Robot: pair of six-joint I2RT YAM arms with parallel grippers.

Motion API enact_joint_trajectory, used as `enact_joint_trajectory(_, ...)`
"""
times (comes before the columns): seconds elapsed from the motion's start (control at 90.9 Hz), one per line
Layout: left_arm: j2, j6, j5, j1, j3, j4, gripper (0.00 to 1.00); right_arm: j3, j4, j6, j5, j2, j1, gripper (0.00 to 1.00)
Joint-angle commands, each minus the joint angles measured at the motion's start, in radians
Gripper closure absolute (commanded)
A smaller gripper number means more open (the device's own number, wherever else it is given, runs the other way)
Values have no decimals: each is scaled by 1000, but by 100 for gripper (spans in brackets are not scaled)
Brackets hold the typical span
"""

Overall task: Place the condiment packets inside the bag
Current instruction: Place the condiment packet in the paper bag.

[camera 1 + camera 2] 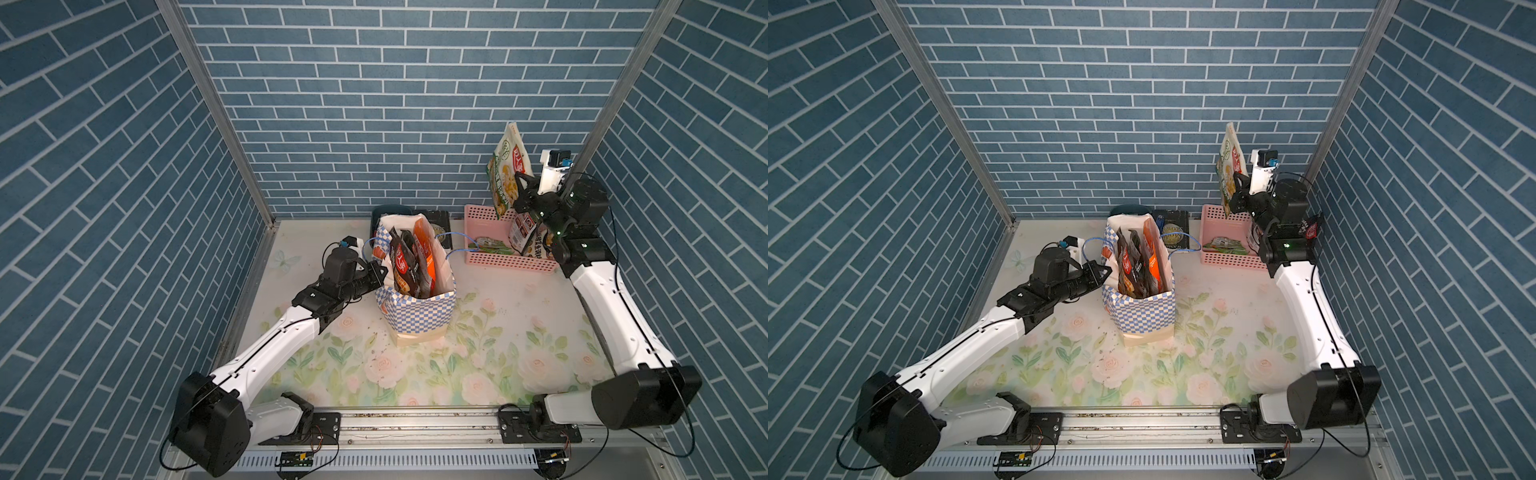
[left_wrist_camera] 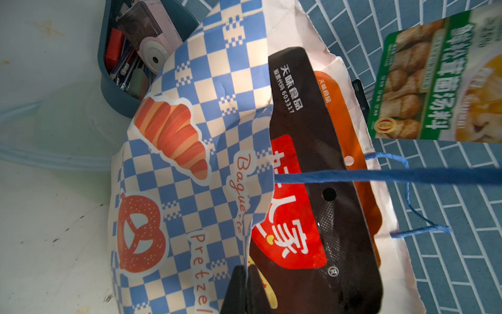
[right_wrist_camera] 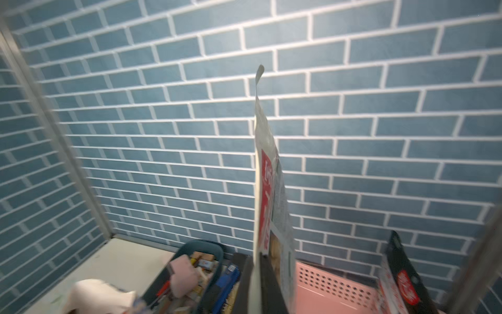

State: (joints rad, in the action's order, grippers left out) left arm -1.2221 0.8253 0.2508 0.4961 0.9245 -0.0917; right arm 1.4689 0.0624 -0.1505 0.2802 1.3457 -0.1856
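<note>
Blue brick-patterned walls (image 1: 374, 104) are enclosing the floral surface (image 1: 478, 357) on three sides; the checkered bag (image 1: 415, 320) is standing upright near the middle of it, its mouth gaping; a pink basket (image 1: 498, 261) is sitting at the far right, to the right of the bag; a teal bin (image 2: 114, 92) is sitting just behind the bag at the far edge. Inside the bag a black packet (image 1: 405, 266) and an orange packet (image 1: 430, 253) are standing on end, poking above the rim; a green packet (image 1: 490, 246) is lying flat in the basket. The right hand (image 1: 521, 189) is clamping a cream-and-green packet (image 1: 505, 166), holding it upright in the air above the basket; the left hand (image 1: 380, 272) is pinching the bag's left rim, its jaws closed on the paper.
</note>
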Motion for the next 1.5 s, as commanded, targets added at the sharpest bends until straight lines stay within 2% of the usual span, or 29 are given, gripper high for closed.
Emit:
enact_joint_trajectory(0.0, 5, -11, -20, 8, -18, -2, 100, 44, 49, -109, 111, -104, -50, 100)
enact_joint_trajectory(0.132, 18, -11, -39, 8, -18, 2, 100, -11, 135, -225, 211, -180, -141, 100)
enact_joint_trajectory(0.308, 31, -10, -51, 8, -21, 3, 100, -91, 230, -319, 222, -220, -256, 100)
enact_joint_trajectory(0.44, 37, -5, -56, 8, -28, 4, 100, -134, 314, -372, 251, -188, -338, 100)
enact_joint_trajectory(0.649, 59, 9, -69, 7, -42, 6, 100, -136, 367, -369, 278, -110, -447, 100)
enact_joint_trajectory(0.968, 72, 8, -64, 8, -41, -1, 100, -148, 372, -359, 312, -55, -483, 100)
enact_joint_trajectory(1.276, 92, 8, -82, 9, -36, -18, 100, -211, 381, -347, 263, 2, -484, 100)
enact_joint_trajectory(1.485, 95, 4, -84, 7, -29, -31, 100, -195, 347, -296, 363, 64, -483, 100)
